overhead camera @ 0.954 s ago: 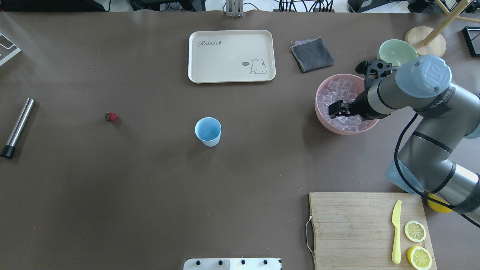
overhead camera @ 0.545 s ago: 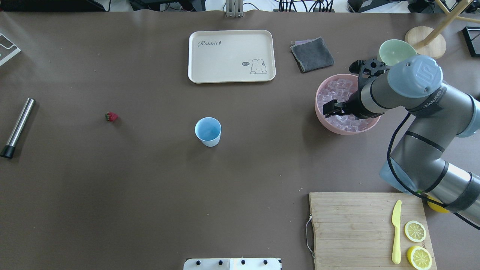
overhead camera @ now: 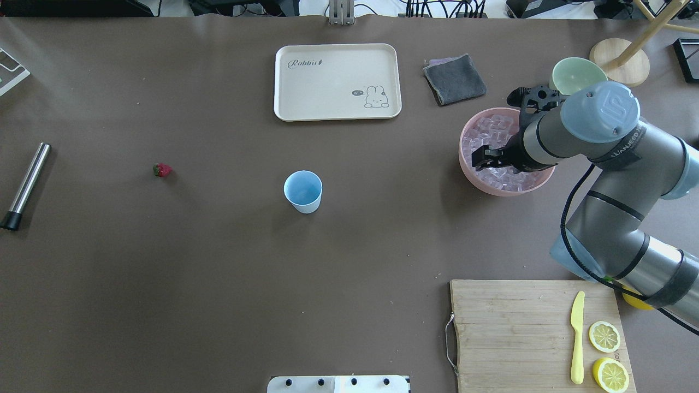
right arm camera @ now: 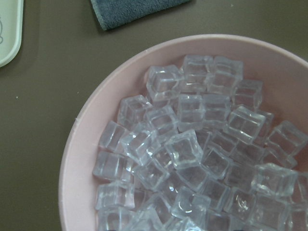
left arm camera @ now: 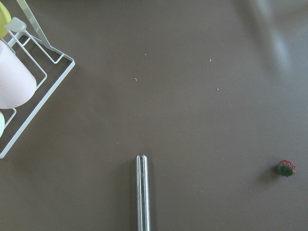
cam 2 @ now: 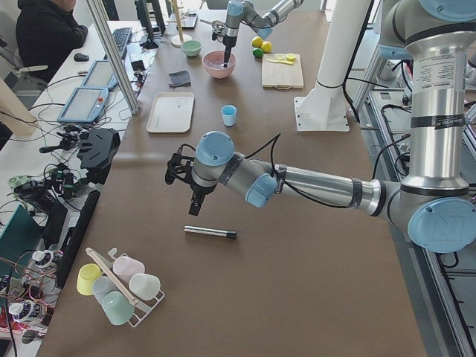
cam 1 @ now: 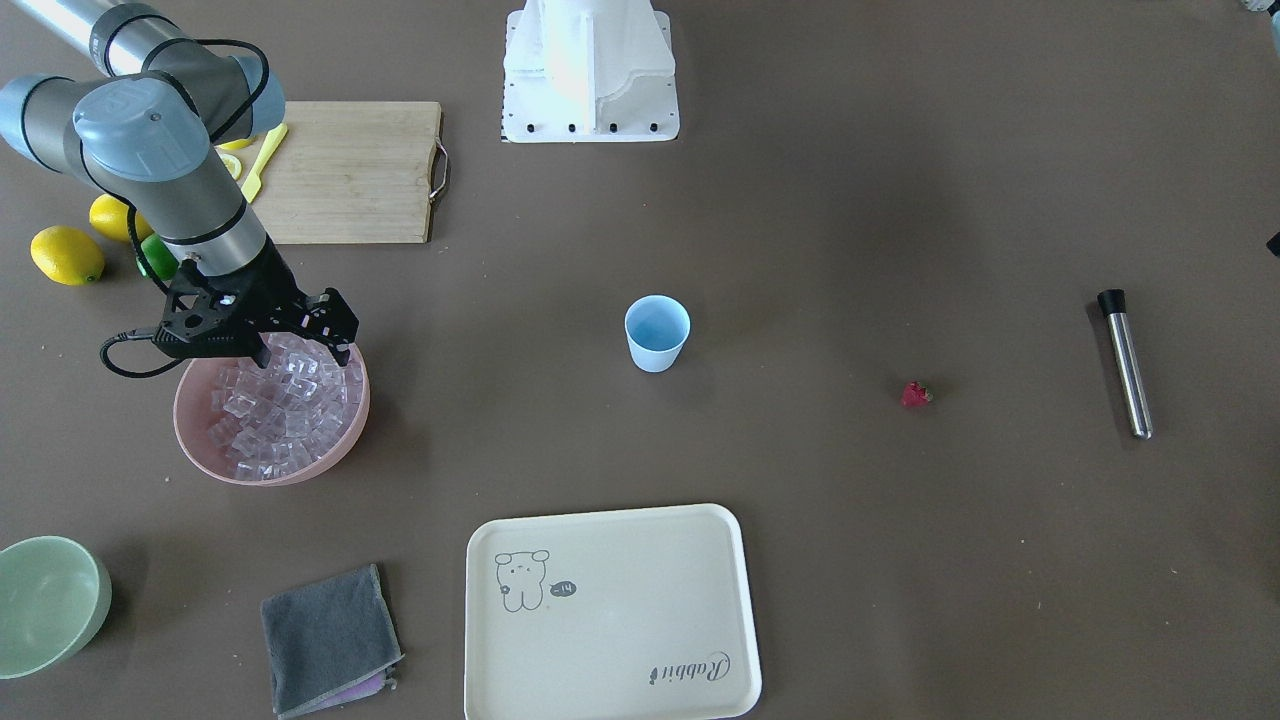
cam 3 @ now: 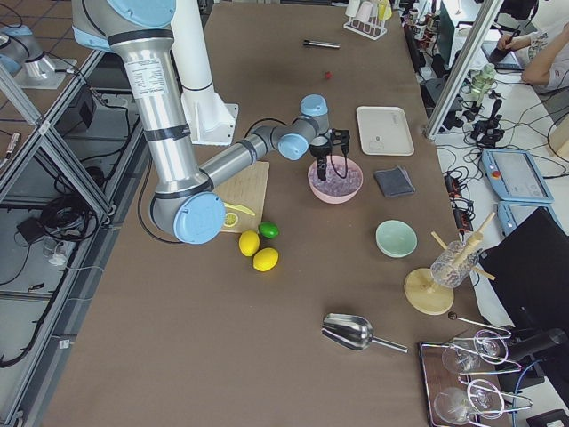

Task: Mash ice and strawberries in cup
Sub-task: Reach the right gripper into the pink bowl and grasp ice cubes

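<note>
The light blue cup (overhead camera: 303, 191) stands upright and empty at the table's middle, also in the front view (cam 1: 657, 333). The strawberry (overhead camera: 162, 170) lies alone to its left and shows in the left wrist view (left arm camera: 286, 168). The ice (overhead camera: 494, 134) is heaped in a pink bowl (overhead camera: 480, 185); the right wrist view (right arm camera: 192, 163) looks straight down on it. My right gripper (overhead camera: 480, 158) hangs open just over the ice (cam 1: 280, 410), holding nothing. My left gripper (cam 2: 195, 208) shows only in the left side view, above a steel muddler (cam 2: 210, 233); I cannot tell whether it is open.
The muddler (overhead camera: 24, 186) lies at the far left. A cream tray (overhead camera: 337, 82), a grey cloth (overhead camera: 454, 79) and a pale green bowl (overhead camera: 573, 73) sit at the back. A cutting board (overhead camera: 519, 333) with a yellow knife and lemon halves is at the front right. A cup rack (left arm camera: 29, 72) is near the left gripper.
My right gripper has shifted a little left and back over the pink bowl, and the arm's elbow has swung with it. Cup and strawberry have not moved.
</note>
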